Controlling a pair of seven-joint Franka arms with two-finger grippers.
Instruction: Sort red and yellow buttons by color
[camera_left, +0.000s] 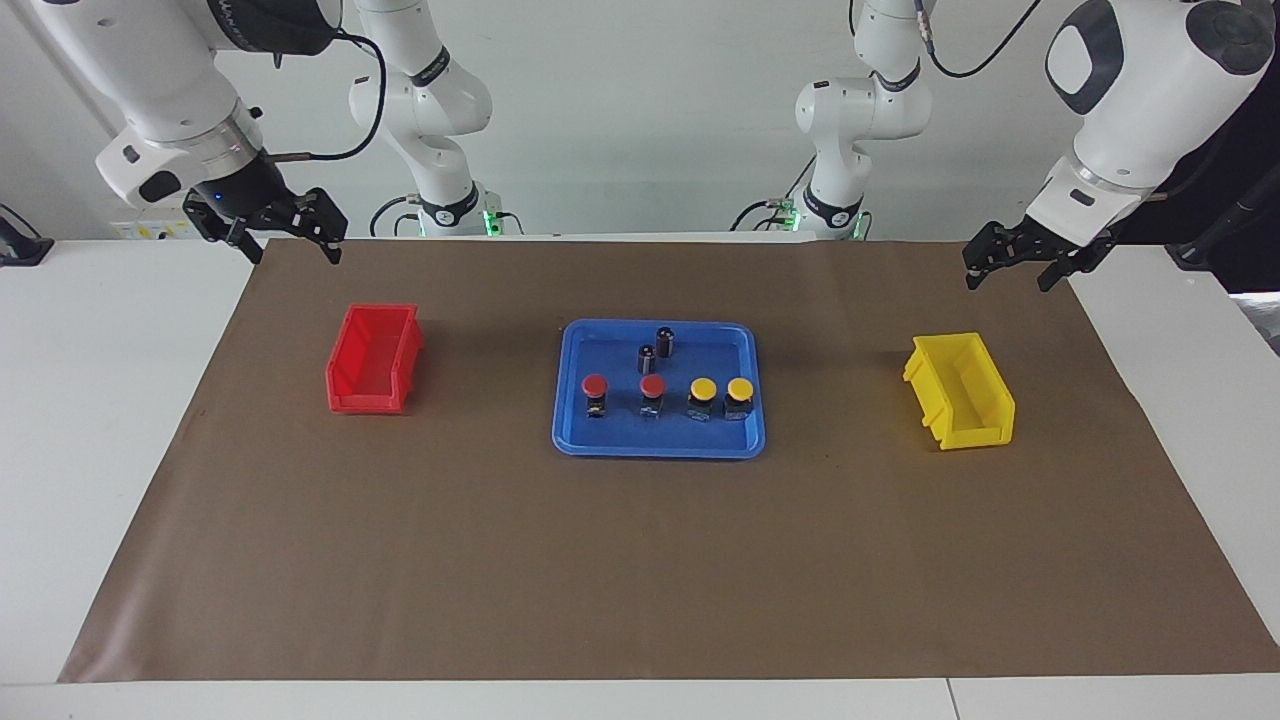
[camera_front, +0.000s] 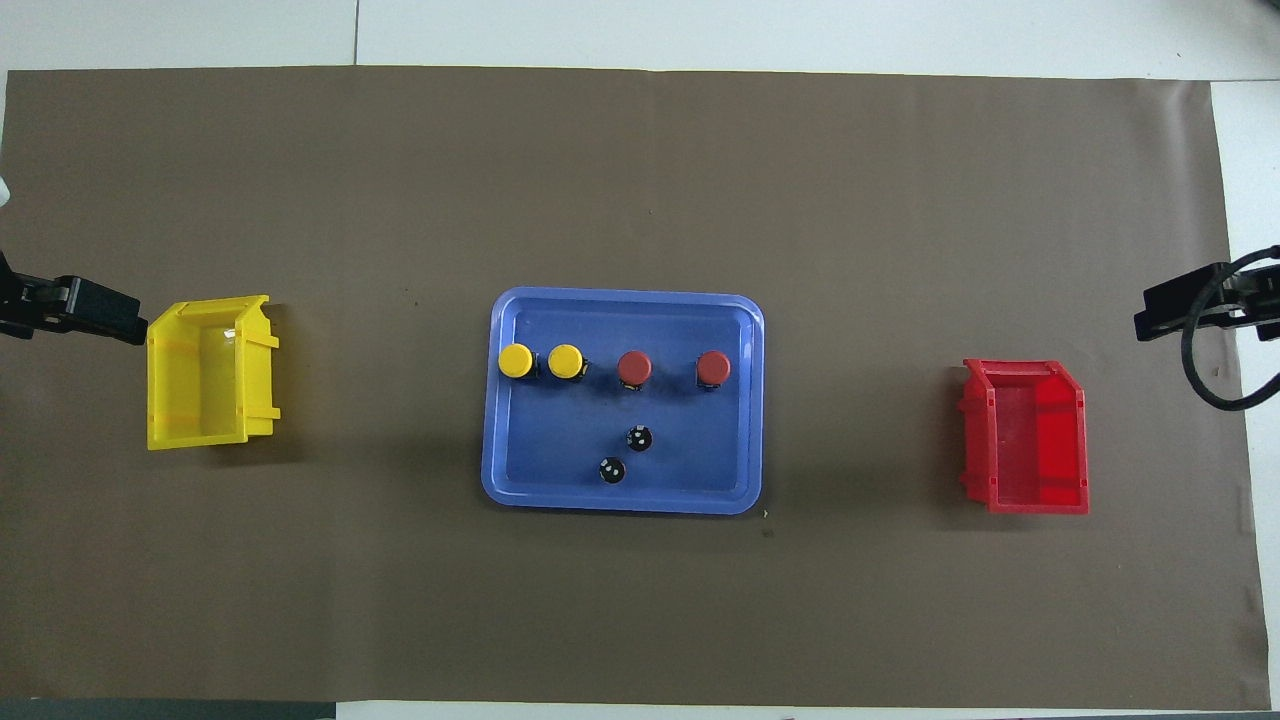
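Buttons unsorted: I read this as the start of the task, nothing yet picked. On the blue tray (camera_left: 745, 345) at table centre, two red buttons (camera_left: 595, 386) (camera_left: 652, 386) and two yellow buttons (camera_left: 703, 389) (camera_left: 739, 388) stand in one row, with two dark capless cylinders (camera_left: 665, 341) nearer the robots. In the facing view the red bin (camera_left: 372, 358) lies at nine o'clock of the tray, the yellow bin (camera_left: 960, 390) at three o'clock; both look empty. My right gripper (camera_left: 286, 240) hangs with fingers apart over the mat edge near the red bin; my left gripper (camera_left: 1010, 272), fingers also apart, hangs near the yellow bin. Next, I judge, one arm must travel to the tray and descend squarely on a cap.
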